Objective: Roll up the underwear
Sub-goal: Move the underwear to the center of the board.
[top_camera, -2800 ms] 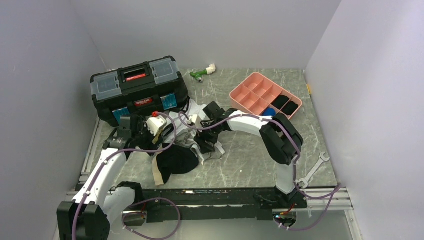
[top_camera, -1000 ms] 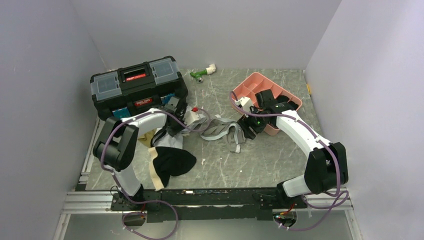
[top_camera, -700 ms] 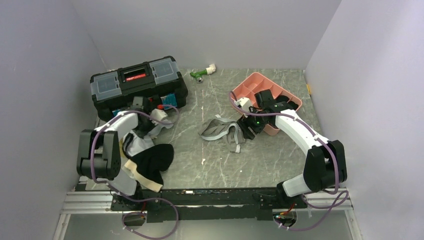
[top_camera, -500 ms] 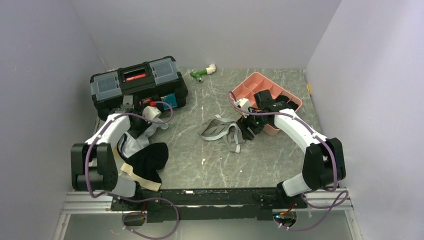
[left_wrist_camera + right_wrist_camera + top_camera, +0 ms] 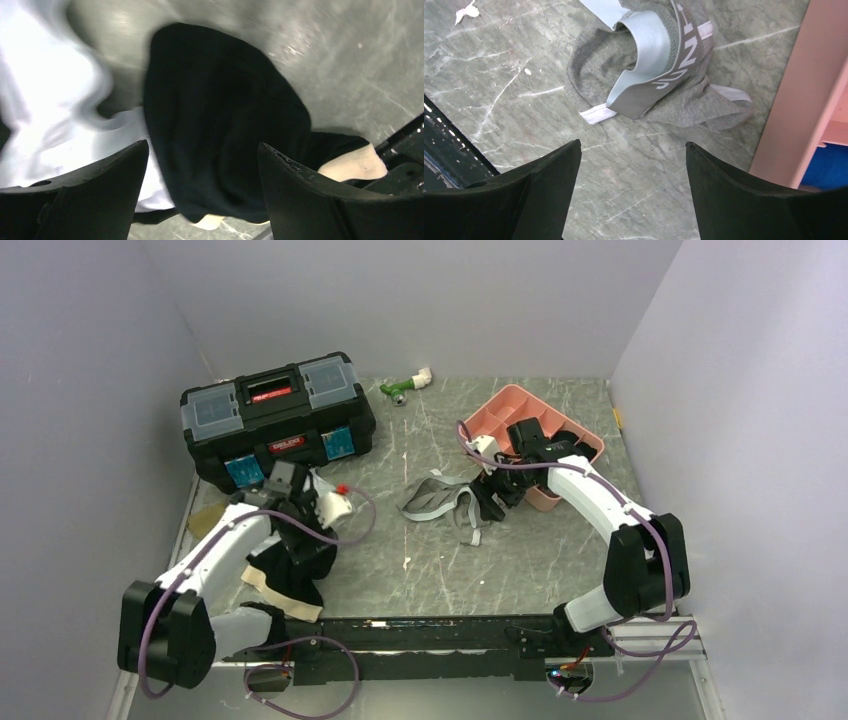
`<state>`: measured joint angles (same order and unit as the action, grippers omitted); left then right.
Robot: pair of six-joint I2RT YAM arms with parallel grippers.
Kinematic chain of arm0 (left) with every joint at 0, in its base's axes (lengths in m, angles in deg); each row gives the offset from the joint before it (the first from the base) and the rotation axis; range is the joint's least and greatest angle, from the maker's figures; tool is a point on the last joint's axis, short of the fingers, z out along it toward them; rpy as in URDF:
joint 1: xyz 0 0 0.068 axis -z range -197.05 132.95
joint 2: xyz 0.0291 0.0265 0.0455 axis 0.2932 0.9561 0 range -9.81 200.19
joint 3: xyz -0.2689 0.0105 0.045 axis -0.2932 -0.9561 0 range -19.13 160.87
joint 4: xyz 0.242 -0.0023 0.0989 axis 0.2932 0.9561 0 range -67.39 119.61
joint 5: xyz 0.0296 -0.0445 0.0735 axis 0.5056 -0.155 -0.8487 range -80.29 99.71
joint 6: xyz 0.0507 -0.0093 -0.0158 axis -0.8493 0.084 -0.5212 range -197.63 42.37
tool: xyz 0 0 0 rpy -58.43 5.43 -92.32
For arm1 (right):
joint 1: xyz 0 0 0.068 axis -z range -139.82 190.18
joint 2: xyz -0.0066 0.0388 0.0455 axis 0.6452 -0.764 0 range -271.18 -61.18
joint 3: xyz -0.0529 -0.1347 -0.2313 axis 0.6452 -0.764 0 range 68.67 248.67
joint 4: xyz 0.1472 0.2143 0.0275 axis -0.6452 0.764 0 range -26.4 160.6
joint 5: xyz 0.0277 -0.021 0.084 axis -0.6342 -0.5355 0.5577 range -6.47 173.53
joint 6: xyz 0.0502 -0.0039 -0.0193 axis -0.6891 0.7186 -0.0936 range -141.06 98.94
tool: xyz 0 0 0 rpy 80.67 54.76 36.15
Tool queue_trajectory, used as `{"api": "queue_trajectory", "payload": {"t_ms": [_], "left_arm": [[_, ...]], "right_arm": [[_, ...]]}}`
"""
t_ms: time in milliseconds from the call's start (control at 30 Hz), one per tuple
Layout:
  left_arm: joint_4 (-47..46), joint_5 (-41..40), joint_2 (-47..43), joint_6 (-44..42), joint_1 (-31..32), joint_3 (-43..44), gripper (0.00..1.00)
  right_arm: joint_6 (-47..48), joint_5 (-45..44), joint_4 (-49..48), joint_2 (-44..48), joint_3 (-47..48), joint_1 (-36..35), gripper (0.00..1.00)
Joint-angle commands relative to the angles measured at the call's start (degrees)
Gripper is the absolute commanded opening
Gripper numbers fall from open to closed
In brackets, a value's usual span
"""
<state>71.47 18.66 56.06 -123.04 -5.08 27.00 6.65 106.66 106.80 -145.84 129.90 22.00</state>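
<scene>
The grey marbled table (image 5: 440,575) carries a black toolbox (image 5: 275,415) at the back left and a pink compartment tray (image 5: 492,410) at the back right. At the near left lies a heap of underwear: a black pair (image 5: 220,125) on top, a white pair (image 5: 45,115) blurred beside it, and the black pair's tan waistband (image 5: 265,587) showing at the near edge. The left gripper (image 5: 202,145) hangs over the black pair, fingers spread wide and holding nothing. Mid-table, a crumpled grey pair (image 5: 664,75) with a lettered waistband lies just beside the tray's wall. The right gripper (image 5: 633,144) hovers near it, fingers wide and empty. A small green-and-white object (image 5: 405,385) sits by the back wall.
</scene>
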Motion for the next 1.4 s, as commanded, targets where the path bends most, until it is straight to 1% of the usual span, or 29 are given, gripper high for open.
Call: {"api": "queue_trajectory", "payload": {"t_ms": [0, 33, 67, 100, 133, 200, 233, 300, 433, 500, 600, 667, 700, 733, 767, 833, 867, 933, 967, 1033, 1100, 1133, 1200, 1267, 1333, 1367], "left_arm": [[-1.7, -4.6, 4.3, -0.3, 5.2, -5.6, 0.83], [-3.0, -5.7, 5.8, -0.2, 5.5, -6.3, 0.80], [-4.1, -6.7, 7.3, -0.2, 5.7, -6.6, 0.74], [-5.3, -7.9, 8.6, -0.1, 5.7, -6.8, 0.67], [-6.7, -8.7, 9.8, 0.2, 5.7, -6.9, 0.57], [-9.7, -13.1, 11.5, 0.5, 5.4, -6.8, 0.37], [-10.8, -14.3, 11.7, 0.8, 4.9, -6.3, 0.24], [-11.1, -13.8, 11.3, 1.9, 2.5, -3.5, 0.01], [-8.3, -7.7, 8.9, 5.1, -5.4, 5.4, 0.00], [-7.8, -6.5, 8.2, 6.7, -9.3, 9.5, 0.00], [-9.4, -8.4, 7.9, 8.5, -14.1, 13.6, 0.00], [-11.1, -10.4, 8.3, 9.1, -15.6, 14.3, 0.00], [-12.1, -12.2, 8.8, 9.4, -15.9, 14.2, 0.03], [-12.6, -13.4, 9.4, 9.6, -15.9, 14.1, 0.09], [-12.9, -14.0, 10.1, 10.0, -15.9, 14.0, 0.21], [-12.7, -13.6, 11.3, 10.7, -15.9, 13.5, 0.46], [-12.6, -13.2, 11.6, 11.2, -15.9, 13.2, 0.55], [-12.3, -10.9, 11.3, 11.9, -15.9, 12.8, 0.69], [-12.0, -9.7, 10.7, 12.3, -15.9, 12.7, 0.73], [-10.5, -4.5, 8.7, 12.5, -15.9, 13.0, 0.79], [-8.9, 1.9, 6.7, 12.6, -15.9, 13.6, 0.85], [-8.1, 7.0, 5.6, 12.5, -15.6, 14.0, 0.87], [-7.7, 13.1, 4.2, 11.9, -14.3, 14.2, 0.91], [-9.2, 16.0, 3.2, 10.9, -10.6, 13.6, 0.94], [-12.3, 16.0, 2.6, 9.7, -5.1, 12.0, 0.95], [-15.4, 15.3, 2.4, 9.0, -1.9, 10.8, 0.95]], "right_arm": [[1.1, 2.3, -0.3, -1.0, 4.4, 0.1, 0.82], [1.2, 2.3, 0.0, -1.4, 4.9, 0.0, 0.84], [1.2, 2.3, 0.1, -1.7, 5.4, -0.1, 0.85], [1.2, 2.2, 0.1, -2.1, 5.7, -0.1, 0.86], [1.2, 2.1, -0.1, -2.4, 6.1, -0.2, 0.86], [1.1, 2.0, -0.2, -3.0, 6.5, -0.3, 0.87], [1.1, 1.9, -0.2, -3.2, 6.6, -0.3, 0.87], [0.9, 1.9, -0.6, -3.5, 6.5, -0.4, 0.87], [0.4, 1.4, -1.4, -4.2, 6.5, -0.4, 0.87], [0.1, 1.3, -1.8, -4.6, 6.7, -0.5, 0.87], [-0.5, 1.2, -2.8, -5.5, 7.3, -0.6, 0.88], [-0.9, 1.1, -3.3, -6.3, 8.0, -0.9, 0.88], [-1.1, 0.8, -3.8, -6.8, 8.3, -1.2, 0.90], [-1.2, 0.5, -4.3, -7.2, 8.6, -1.5, 0.93], [-1.4, 0.0, -4.9, -7.8, 8.8, -2.0, 0.97], [-1.9, -1.2, -6.0, -9.4, 9.6, -2.6, 1.00], [-2.1, -1.6, -6.4, -10.4, 10.0, -2.8, 1.00], [-2.3, -2.1, -7.0, -12.5, 11.0, -3.1, 1.00], [-2.3, -2.1, -6.7, -13.5, 11.6, -3.2, 1.00], [-2.0, -2.1, -6.3, -15.0, 12.7, -3.6, 0.98], [-1.9, -1.8, -5.8, -15.8, 13.0, -4.0, 0.94], [-1.7, -1.6, -5.7, -15.9, 12.9, -4.1, 0.91], [-1.4, -1.3, -5.1, -15.5, 12.6, -4.4, 0.86], [-1.2, -1.2, -4.8, -14.4, 11.9, -4.4, 0.83], [-1.2, -1.8, -4.8, -12.8, 10.7, -4.3, 0.83], [-1.1, -2.0, -4.7, -12.0, 9.8, -4.3, 0.84]]}}
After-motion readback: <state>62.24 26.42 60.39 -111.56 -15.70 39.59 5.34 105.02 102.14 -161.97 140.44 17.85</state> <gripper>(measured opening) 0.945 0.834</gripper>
